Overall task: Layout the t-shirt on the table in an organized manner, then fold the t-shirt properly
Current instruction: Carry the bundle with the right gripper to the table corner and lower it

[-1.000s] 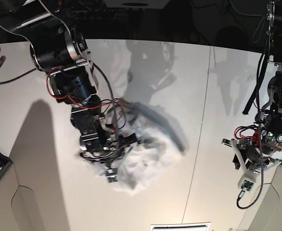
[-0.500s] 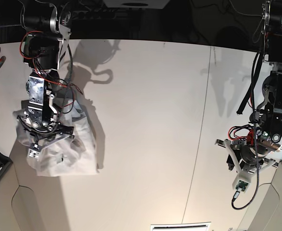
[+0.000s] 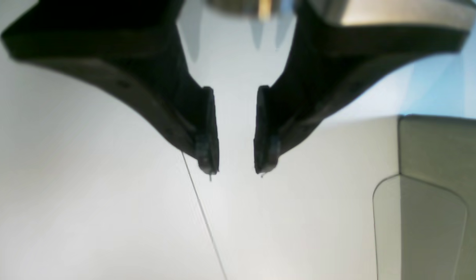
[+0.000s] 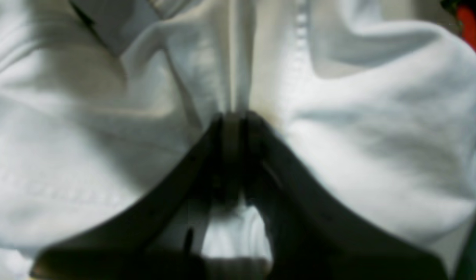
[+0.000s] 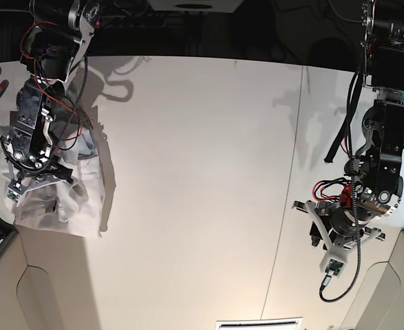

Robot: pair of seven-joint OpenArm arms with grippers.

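right tool (image 4: 232, 120) clenched on t-shirt (image 4: 358, 155) at table (image 5: 202, 172) edge, left tool (image 3: 236, 171) parted, hovering

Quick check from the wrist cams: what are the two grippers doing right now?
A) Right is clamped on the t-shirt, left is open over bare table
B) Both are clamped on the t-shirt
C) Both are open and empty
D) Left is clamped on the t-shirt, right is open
A: the right gripper is pinched on a fold of the t-shirt, while the left gripper has a clear gap and only the table beneath.
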